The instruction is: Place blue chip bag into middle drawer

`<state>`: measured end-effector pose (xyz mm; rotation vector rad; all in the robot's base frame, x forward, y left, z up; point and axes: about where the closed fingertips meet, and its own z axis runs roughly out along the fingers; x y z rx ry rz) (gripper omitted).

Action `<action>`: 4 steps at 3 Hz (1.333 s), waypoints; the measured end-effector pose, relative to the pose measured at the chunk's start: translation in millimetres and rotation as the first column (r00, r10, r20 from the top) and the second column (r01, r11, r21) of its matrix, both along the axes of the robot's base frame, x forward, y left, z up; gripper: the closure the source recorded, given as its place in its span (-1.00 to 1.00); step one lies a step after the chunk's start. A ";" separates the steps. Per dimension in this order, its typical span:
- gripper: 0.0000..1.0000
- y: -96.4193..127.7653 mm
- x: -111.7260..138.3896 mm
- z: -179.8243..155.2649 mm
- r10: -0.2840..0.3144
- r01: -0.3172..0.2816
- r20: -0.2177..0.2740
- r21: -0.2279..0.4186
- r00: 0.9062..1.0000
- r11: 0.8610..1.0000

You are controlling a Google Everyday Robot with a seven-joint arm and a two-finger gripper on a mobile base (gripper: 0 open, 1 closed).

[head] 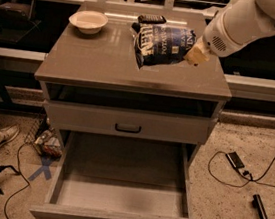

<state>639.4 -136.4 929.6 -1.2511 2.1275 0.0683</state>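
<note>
A grey cabinet (pixel 93 60) stands on a speckled floor, with cables (pixel 240 168) to the right and a bowl (pixel 88 21) on its top. Your gripper (pixel 195 54) hangs over the top's right side, clamped on the right edge of the bag (pixel 161 44), which tilts and seems lifted. The drawer (pixel 121 195) lies open below. Gripped by one edge, the bag could slip or snag a drawer wall going down.
</note>
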 end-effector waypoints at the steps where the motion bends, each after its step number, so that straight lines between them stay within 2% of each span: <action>1: 1.00 -0.2 1.1 -3.4 0.001 -0.001 -0.009 0.001 1.000 1.000; 2: 1.00 -9.7 -20.3 -37.8 -0.023 0.021 -0.105 -0.018 0.994 1.000; 3: 1.00 -23.8 -74.1 -95.7 -0.070 0.056 -0.288 -0.056 0.955 0.997; 4: 1.00 -15.4 -121.7 -159.6 -0.075 0.023 -0.456 -0.117 0.887 0.993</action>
